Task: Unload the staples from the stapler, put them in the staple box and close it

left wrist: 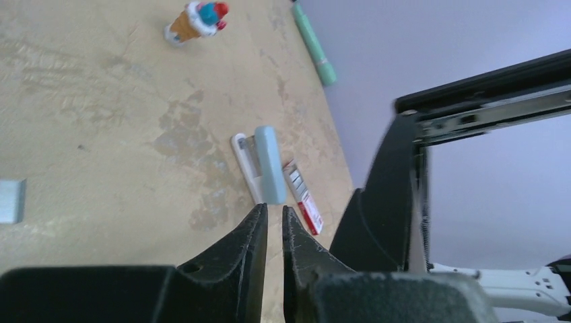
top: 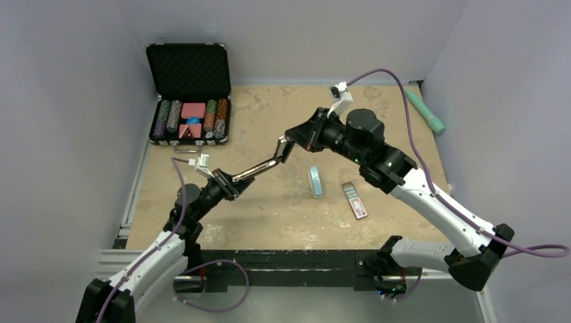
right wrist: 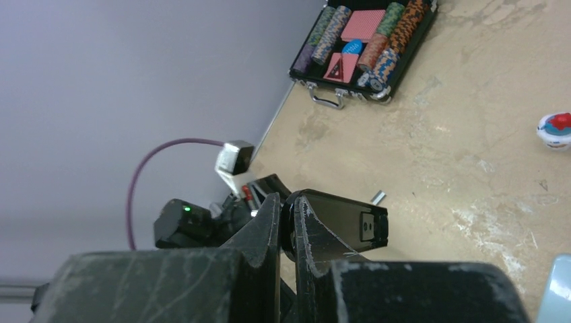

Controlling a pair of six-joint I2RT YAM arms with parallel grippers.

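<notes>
Here, two robot arms hold the stapler (top: 259, 167) between them in the air, swung wide open with a clear bend at the hinge. The right gripper (top: 287, 142) is clamped on the stapler's black end. The left gripper (top: 230, 180) meets its silvery end. This gripper's fingers (left wrist: 252, 256) stand nearly together with a thin gap, and whether they pinch anything cannot be told. On the table (top: 269, 222), apart from the stapler, lies a tiny silvery-grey strip, probably the staples (right wrist: 378, 196). If so, opening is done and at least some of the load is out. Whether more sits in the rail cannot be seen, so checking and emptying it may remain.

The table is flat, tan and blotchy, like worn board. Beyond the stapler's left-held end stands a black case (top: 188, 67), its open lid lined with dimpled foam and its tray packed with striped chips. The stapler itself is slim, matte black plastic outside with a bright metal channel inside. Below and to the right of it rest a smooth pale blue bar (top: 315, 182) with rounded ends, then a flat red, white and grey pack (top: 355, 200). The strip is ridged and dull metallic.
</notes>
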